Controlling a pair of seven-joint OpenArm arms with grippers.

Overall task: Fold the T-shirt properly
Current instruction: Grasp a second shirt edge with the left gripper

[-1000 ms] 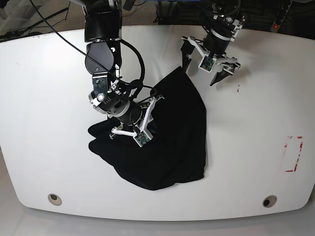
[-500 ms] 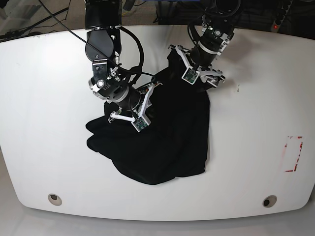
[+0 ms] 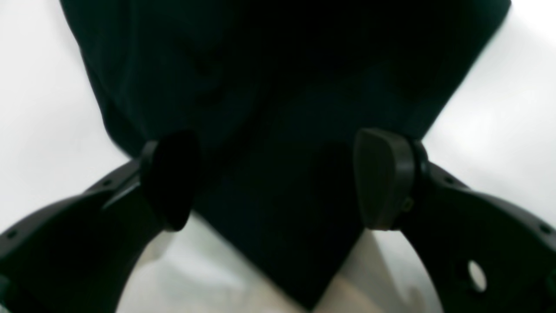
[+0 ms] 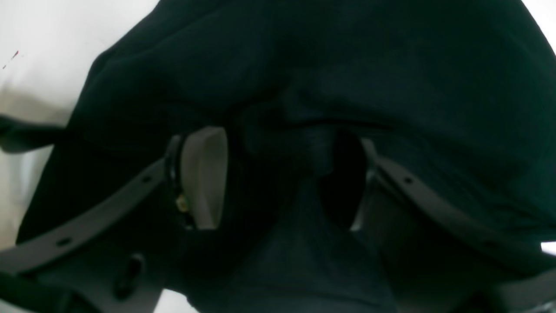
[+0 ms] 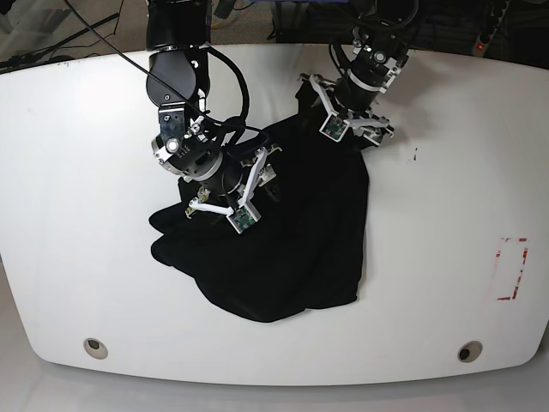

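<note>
Lying bunched on white table point(image 5: 77, 172), black T-shirt point(image 5: 292, 232), no readable writing

Large white table point(image 5: 77, 215), glossy, rounded front corners, front edge curving along the bottom of the base view. Two round recessed fittings near the front corners point(image 5: 95, 348). Red rectangular outline marking point(image 5: 513, 269) near one side edge; small red fleck point(image 5: 416, 155) further back. Beyond the far edge, dark cluttered background with cables point(image 5: 51, 39). Even overhead lighting, soft shadows.
</note>
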